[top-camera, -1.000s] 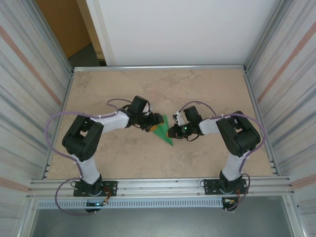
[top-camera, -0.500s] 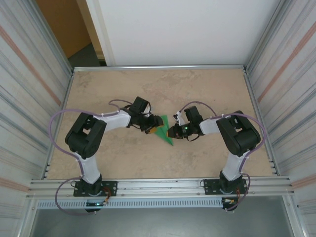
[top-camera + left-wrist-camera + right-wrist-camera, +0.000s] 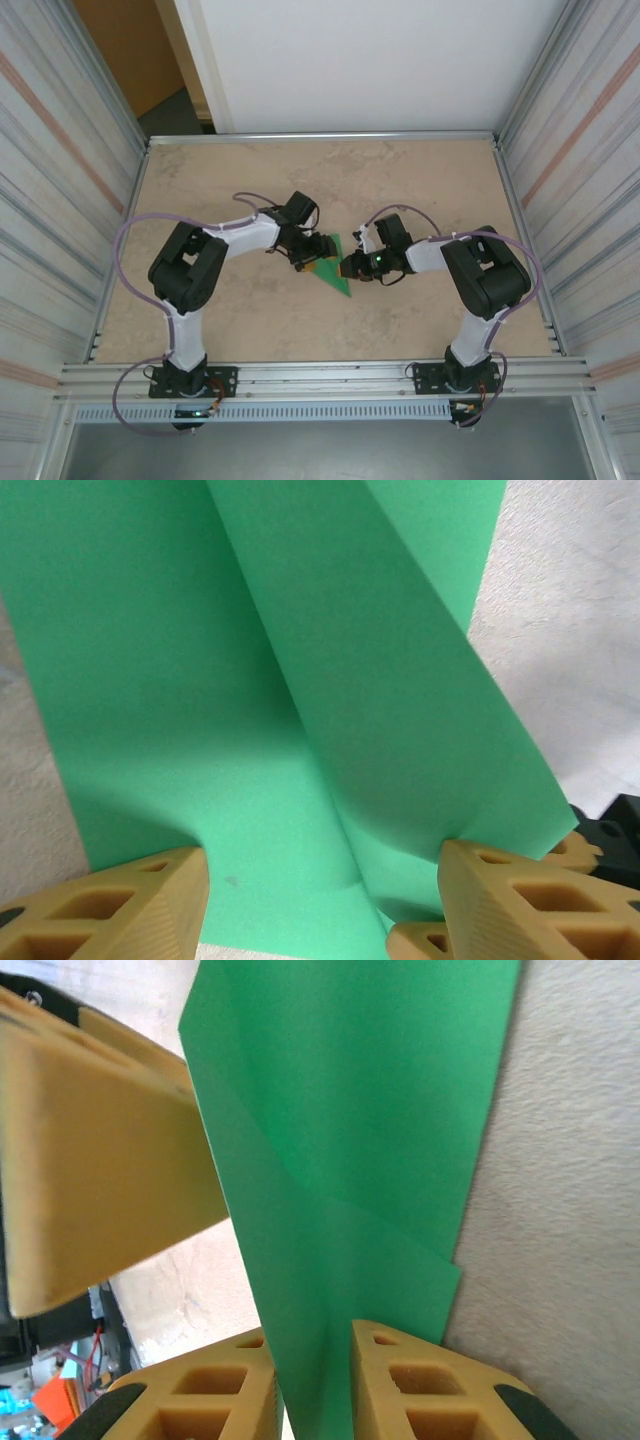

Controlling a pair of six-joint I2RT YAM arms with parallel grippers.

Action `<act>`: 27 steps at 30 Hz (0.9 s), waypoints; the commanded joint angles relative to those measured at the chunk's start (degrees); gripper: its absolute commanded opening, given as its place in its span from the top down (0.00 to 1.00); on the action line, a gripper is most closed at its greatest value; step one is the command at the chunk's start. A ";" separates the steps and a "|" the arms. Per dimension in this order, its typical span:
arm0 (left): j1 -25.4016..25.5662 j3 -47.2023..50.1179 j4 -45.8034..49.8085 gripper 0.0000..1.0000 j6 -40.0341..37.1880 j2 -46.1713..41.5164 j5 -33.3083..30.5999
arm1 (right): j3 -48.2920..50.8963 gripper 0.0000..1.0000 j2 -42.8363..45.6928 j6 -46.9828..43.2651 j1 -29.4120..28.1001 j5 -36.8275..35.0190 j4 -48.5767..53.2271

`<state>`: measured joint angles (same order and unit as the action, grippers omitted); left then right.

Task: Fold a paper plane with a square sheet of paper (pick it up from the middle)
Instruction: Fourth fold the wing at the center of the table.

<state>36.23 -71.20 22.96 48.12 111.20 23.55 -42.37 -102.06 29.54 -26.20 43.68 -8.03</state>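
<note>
Green paper (image 3: 250, 680) matt, smooth; table (image 3: 580, 630) matt, grainy; fingers (image 3: 120, 905) ribbed plastic.

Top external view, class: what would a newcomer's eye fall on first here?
The folded green paper at the middle of the beige table is the one vivid colour there. The left gripper and the right gripper meet over it from either side. In the right wrist view, tan fingers pinch the sheet between them.
</note>
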 commanded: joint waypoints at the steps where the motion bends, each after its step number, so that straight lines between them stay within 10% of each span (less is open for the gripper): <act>1: 0.82 -1.74 8.91 0.37 -1.40 2.50 -4.47 | 0.73 0.77 1.94 1.99 0.42 -1.04 2.33; 27: 0.96 -2.44 8.72 0.34 -1.95 2.81 -3.72 | -0.95 0.87 -3.45 4.39 0.74 1.64 4.47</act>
<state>36.88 -74.41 28.36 47.57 112.62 21.37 -42.63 -103.24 33.04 -25.36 45.32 -6.20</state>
